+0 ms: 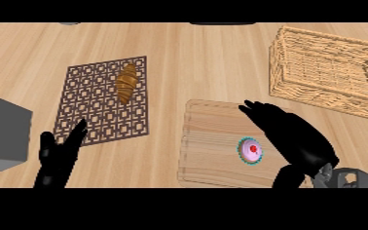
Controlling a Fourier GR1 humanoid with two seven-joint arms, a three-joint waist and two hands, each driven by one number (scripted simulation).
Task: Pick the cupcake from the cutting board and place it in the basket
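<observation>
No readable text, label, brand, number or sign appears anywhere on the kitchen counter; every surface in the head view is bare of lettering.

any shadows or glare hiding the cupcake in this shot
Head view: the light is even and flat, with no glare on the counter. The cupcake shows clearly on the cutting board, right beside the right hand, which casts no marked shadow over it. The basket is cut by the view's right edge.
</observation>
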